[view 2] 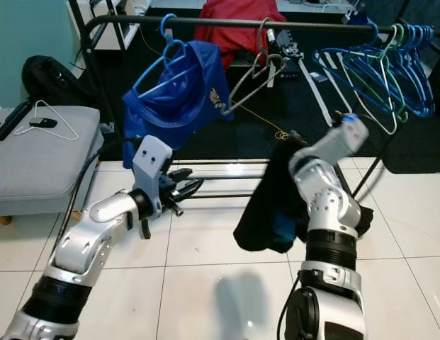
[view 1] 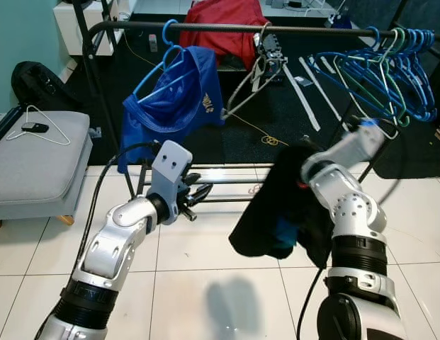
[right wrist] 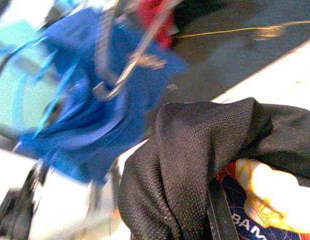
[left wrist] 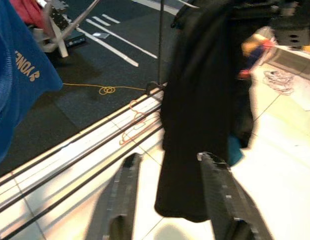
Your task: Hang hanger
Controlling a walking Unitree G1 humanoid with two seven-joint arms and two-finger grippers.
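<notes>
While the left gripper [view 1: 198, 195] is hovering open and empty below the rail [view 1: 227, 28], the right gripper's hold cannot be told; a black garment [view 1: 280, 205] is hanging from that gripper, beneath the rail.

Silver jointed arms [view 1: 113, 244], black cuffs, black cables; jaws black, perhaps ribbed.

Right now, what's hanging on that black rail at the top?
On the rail: a blue shirt on a blue hanger, one bare grey hanger, and bunched blue hangers. The shirt hides its hanger's lower part.
</notes>
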